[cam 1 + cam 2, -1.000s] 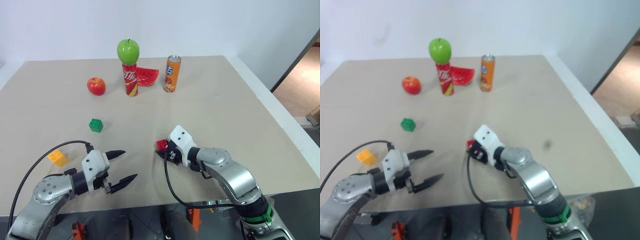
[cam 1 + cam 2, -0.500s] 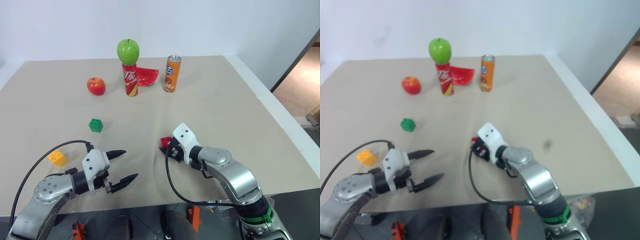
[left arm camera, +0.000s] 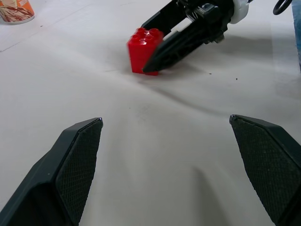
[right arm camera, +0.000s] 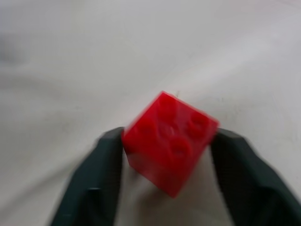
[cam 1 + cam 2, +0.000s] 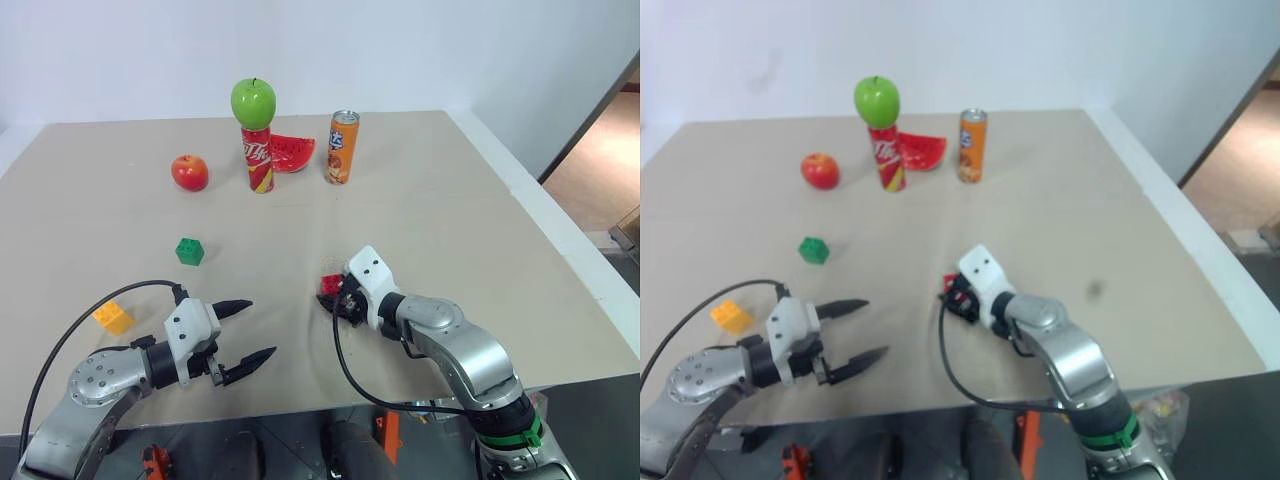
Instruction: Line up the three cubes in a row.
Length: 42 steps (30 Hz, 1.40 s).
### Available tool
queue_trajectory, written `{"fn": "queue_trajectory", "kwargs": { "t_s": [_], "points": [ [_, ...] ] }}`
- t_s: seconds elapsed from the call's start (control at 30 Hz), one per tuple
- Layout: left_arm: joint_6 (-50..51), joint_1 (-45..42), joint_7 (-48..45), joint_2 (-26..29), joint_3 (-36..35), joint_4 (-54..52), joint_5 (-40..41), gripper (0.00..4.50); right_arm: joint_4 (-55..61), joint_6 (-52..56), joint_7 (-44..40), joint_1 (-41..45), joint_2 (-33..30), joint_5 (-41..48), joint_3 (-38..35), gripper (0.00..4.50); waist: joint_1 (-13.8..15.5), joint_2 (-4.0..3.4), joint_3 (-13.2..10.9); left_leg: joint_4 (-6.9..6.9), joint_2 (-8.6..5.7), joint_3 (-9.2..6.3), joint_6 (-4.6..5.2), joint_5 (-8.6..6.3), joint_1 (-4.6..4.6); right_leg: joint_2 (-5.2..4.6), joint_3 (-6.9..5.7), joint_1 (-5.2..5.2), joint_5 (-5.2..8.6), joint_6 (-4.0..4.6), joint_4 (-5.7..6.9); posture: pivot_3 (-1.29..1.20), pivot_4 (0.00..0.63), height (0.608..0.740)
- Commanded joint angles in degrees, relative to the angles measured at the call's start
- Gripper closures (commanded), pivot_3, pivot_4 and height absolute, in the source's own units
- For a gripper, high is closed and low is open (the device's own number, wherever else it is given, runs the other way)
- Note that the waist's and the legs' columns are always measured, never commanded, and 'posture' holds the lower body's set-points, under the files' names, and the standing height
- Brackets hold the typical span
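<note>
A: The right gripper (image 5: pixel 334 297) sits low over the table (image 5: pixel 450 220) with the red cube (image 5: pixel 330 285) between its two fingers. Is the cube gripped?

B: Yes, it is. The right wrist view shows the red cube set between the fingers (image 4: pixel 96 179), studs up and tilted, held by both but blurred at the contact lines. The left wrist view shows what that view hides: the cube's base rests on the table, with one finger lying against its side.

A: And the left gripper (image 5: pixel 250 328)?

B: Its jaws stand wide and hold nothing; it hangs over bare table, well apart from every cube.

A: Where are the other cubes?

B: The green cube (image 5: pixel 189 250) lies farther back on the left, the yellow cube (image 5: pixel 113 318) near the left edge. No row exists yet; the red cube appears placed as one end.
</note>
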<state>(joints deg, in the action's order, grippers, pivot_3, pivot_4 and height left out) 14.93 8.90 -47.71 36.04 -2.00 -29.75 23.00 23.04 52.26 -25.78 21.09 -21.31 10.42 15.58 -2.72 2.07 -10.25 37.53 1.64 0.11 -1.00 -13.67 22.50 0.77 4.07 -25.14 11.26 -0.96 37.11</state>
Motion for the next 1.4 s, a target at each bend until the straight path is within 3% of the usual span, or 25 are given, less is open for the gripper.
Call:
{"fn": "queue_trajectory", "kwargs": {
  "t_s": [0.03,0.07,0.33,0.5,0.87,1.1,1.4],
  "points": [
    [-0.56,0.31,0.20,0.10,-0.36,-1.37,0.25,0.00,0.85,-0.17,0.53,0.77,0.62,0.51,-1.89,0.25,-0.01,0.00,0.00,0.00,0.00,0.01,0.00,0.00,0.00,0.00,0.01,-0.01,0.00,0.00,0.00,0.00,0.150,0.740],
    [-0.61,0.38,0.19,0.10,-0.35,-1.42,0.22,0.00,1.03,-0.50,0.53,0.89,0.61,0.50,-2.03,0.03,-0.01,0.00,0.00,0.00,0.00,0.01,0.00,0.00,0.01,0.01,0.01,-0.02,0.00,0.00,0.00,0.00,0.150,0.740],
    [-0.63,0.35,0.44,-0.16,-0.41,-1.23,0.24,0.00,5.40,-0.28,-1.45,2.27,-0.74,2.74,-4.78,0.03,0.00,0.00,0.00,-0.02,0.00,0.00,0.00,0.00,0.02,0.00,0.00,-0.03,0.01,0.01,0.00,0.00,0.150,0.740],
    [1.37,0.56,3.40,-1.28,-2.51,-1.12,1.24,0.00,9.18,-0.38,-7.13,4.56,-4.17,8.48,-8.46,0.03,0.00,0.00,0.00,-0.02,0.01,0.00,0.00,0.00,0.02,0.00,-0.01,-0.03,0.00,0.00,0.00,0.00,0.150,0.740],
    [10.40,-0.72,20.84,-7.27,-14.49,-4.90,4.78,0.00,11.16,-2.05,-24.23,10.16,-9.69,24.68,-9.33,0.03,0.01,0.03,0.00,-0.03,0.05,-0.08,0.00,0.00,0.01,0.05,-0.09,0.00,-0.01,-0.02,0.00,0.00,0.150,0.740],
    [11.06,1.96,27.80,-10.60,-15.66,-9.25,2.44,0.00,4.35,-15.85,-32.49,10.48,-10.65,18.76,-2.18,0.03,0.01,0.04,0.00,-0.04,0.02,-0.03,0.00,-0.01,0.02,0.02,-0.06,0.00,-0.10,-0.18,-0.02,0.00,0.150,0.740],
    [24.47,-13.93,40.31,-13.26,-17.00,-3.64,4.74,0.00,-1.82,-22.26,-34.07,13.57,-9.09,14.36,0.08,0.03,0.04,0.08,0.00,0.02,-0.01,-0.12,0.07,0.11,-0.06,0.04,-0.14,0.12,-0.26,-0.15,-0.02,0.00,0.150,0.740]
  ]
}}
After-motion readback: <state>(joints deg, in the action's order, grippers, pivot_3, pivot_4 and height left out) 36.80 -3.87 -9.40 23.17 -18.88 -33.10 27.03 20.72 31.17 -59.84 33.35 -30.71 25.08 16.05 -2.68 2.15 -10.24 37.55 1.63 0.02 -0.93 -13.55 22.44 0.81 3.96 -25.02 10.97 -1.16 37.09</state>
